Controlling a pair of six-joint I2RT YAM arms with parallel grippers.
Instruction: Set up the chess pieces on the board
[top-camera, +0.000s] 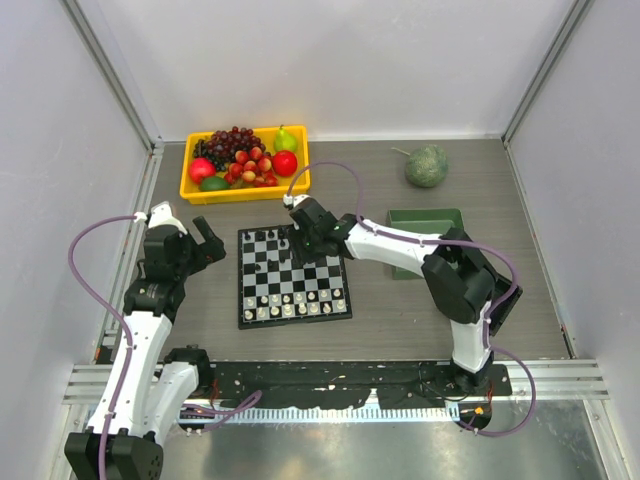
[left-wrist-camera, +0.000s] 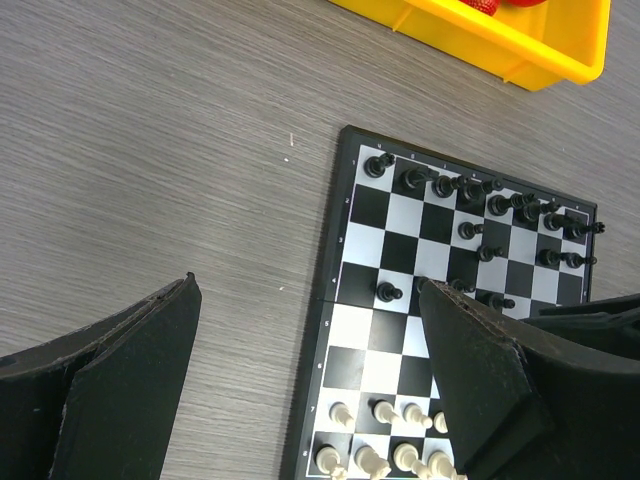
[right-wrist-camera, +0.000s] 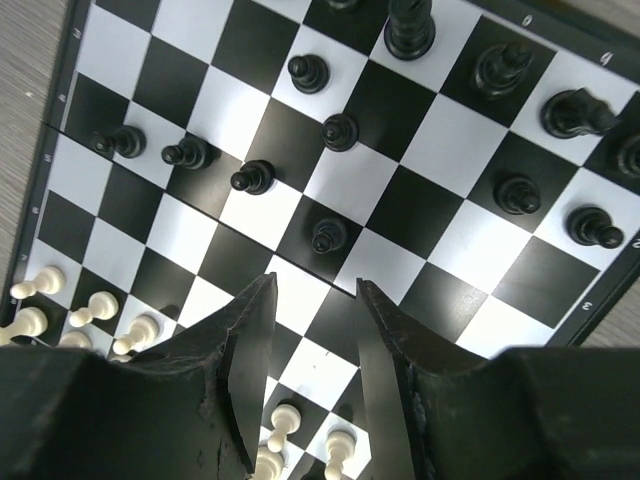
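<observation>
The board (top-camera: 293, 322) lies between my arms, its black and white squares plain in the right wrist view (right-wrist-camera: 430, 210). Black chess pieces (top-camera: 262, 240) stand scattered over its far rows, and white chess pieces (top-camera: 295, 303) fill its two near rows. My right gripper (top-camera: 303, 248) hovers over the far right part of the board. It is open (right-wrist-camera: 316, 285) with nothing between its fingers, and a black pawn (right-wrist-camera: 328, 236) stands just beyond its tips. My left gripper (top-camera: 208, 240) hangs wide open (left-wrist-camera: 307, 290) over the table at the board's left edge (left-wrist-camera: 372, 206), holding nothing.
A yellow tray (top-camera: 240, 192) of fruit stands behind the board, and its corner shows in the left wrist view (left-wrist-camera: 480, 50). A green tray (top-camera: 420, 220) lies right of the board, partly under my right arm. A round green fruit (top-camera: 426, 166) sits at the back right. Walls close in both sides.
</observation>
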